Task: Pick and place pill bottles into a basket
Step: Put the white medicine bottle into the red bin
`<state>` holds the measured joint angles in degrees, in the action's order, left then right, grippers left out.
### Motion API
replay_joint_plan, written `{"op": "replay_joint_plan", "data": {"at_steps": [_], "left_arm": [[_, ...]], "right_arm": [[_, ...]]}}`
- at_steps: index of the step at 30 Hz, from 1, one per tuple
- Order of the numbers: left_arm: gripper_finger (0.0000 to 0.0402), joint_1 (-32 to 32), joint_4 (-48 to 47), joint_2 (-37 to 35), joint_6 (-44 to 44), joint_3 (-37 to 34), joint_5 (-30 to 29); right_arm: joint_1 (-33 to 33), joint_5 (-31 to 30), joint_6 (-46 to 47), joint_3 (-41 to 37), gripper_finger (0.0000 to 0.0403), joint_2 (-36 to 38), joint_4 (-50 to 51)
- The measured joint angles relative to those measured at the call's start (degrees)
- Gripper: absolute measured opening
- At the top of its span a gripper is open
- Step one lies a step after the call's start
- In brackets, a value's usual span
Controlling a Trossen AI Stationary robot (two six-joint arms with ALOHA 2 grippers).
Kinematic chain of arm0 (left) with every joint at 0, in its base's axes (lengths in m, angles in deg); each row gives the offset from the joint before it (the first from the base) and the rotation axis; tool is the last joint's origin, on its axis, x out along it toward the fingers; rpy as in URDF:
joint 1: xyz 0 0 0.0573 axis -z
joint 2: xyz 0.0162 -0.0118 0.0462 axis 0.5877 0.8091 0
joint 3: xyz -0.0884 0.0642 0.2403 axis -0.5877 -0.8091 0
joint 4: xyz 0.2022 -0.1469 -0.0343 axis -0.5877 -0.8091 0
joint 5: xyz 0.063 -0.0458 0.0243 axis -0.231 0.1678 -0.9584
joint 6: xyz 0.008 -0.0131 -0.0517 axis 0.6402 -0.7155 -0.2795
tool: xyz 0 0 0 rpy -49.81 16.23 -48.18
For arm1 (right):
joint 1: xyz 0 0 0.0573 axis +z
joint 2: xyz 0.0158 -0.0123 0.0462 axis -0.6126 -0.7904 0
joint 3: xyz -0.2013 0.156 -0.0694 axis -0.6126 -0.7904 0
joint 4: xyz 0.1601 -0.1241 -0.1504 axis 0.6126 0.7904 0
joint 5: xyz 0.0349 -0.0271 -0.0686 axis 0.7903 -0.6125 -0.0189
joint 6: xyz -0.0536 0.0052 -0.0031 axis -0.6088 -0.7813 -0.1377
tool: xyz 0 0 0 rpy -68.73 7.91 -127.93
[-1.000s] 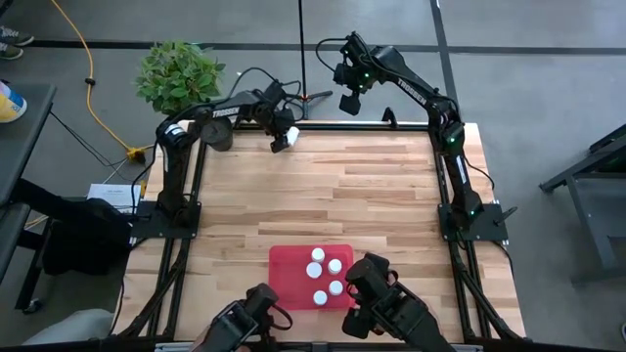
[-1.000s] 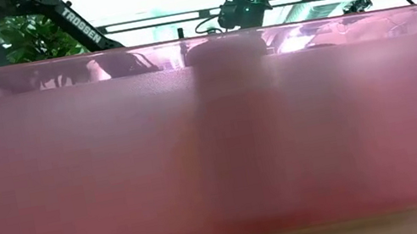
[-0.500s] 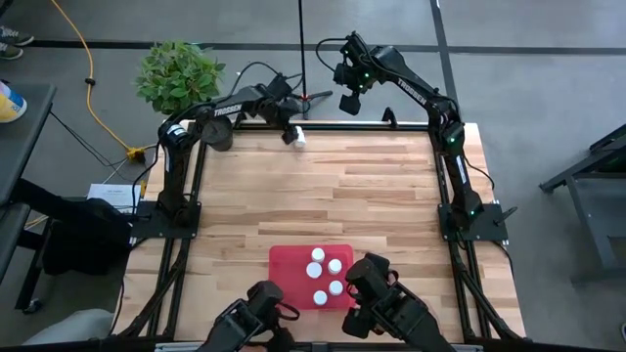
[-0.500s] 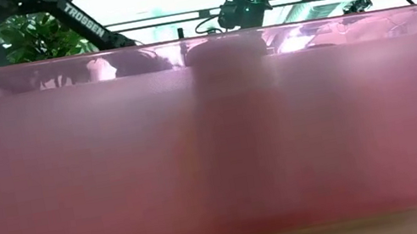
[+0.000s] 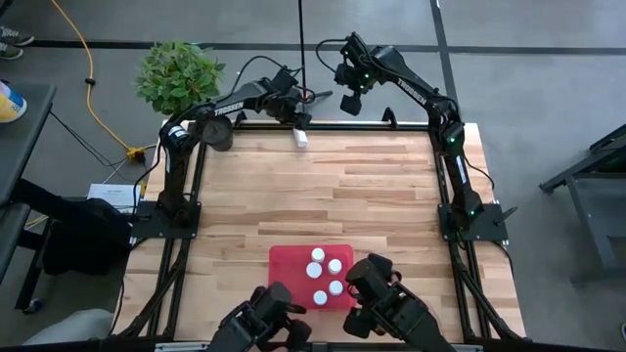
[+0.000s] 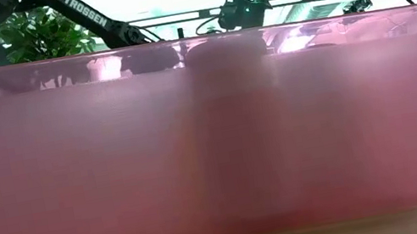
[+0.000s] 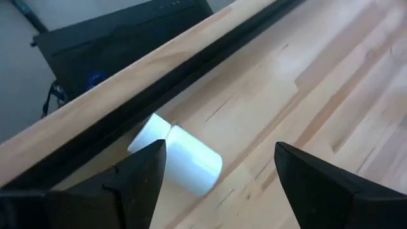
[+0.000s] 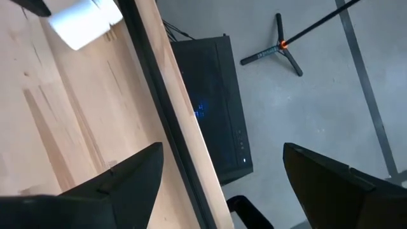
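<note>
One white pill bottle [image 5: 301, 137] lies on its side on the table, close to the black rail at the far edge; the wrist views show it too [image 7: 178, 159] [image 8: 82, 22]. My left gripper [image 5: 295, 117] hangs open above it, one finger partly over it [image 7: 219, 149], clear of the bottle. The basket, a red tray [image 5: 287, 264], sits near the front edge and holds several white-capped bottles [image 5: 335, 265]. Its wall [image 6: 72, 175] fills the low view. My right gripper [image 5: 349, 103] hangs open beyond the far edge [image 8: 222, 149].
A potted plant [image 5: 179, 73] and a dark round pot [image 5: 217, 134] stand at the far left corner. A black box [image 8: 216, 108] sits on the floor beyond the far rail. Two more dark arm units [image 5: 391, 308] stand at the near edge beside the tray.
My left gripper has risen and gone toward the table's right and far edges while rolling about its own axis; its fingers stay open. The white bottle now lies a little farther toward the right edge along the far rail. My right arm has kept still.
</note>
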<state>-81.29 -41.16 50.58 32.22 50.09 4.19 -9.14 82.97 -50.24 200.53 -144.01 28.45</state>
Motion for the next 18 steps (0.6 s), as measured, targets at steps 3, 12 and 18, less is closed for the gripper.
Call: {"op": "replay_joint_plan", "data": {"at_steps": [3, 12, 18], "left_arm": [[0.0326, 0.07, -0.66, 0.0, -2.8, 0.0, -0.38], [0.0326, 0.44, -2.27, 2.26, -12.09, -0.07, -2.59], [0.0326, 0.44, -2.35, 2.75, -18.51, -0.07, -1.67]], "right_arm": [[0.0, -0.46, 0.62, 0.0, 0.0313, 0.0, 0.59], [0.0, -1.19, 0.86, 0.0, 0.0313, -0.02, 0.91], [0.02, -2.45, 1.48, 0.0, 0.0313, -0.02, 1.48]]}}
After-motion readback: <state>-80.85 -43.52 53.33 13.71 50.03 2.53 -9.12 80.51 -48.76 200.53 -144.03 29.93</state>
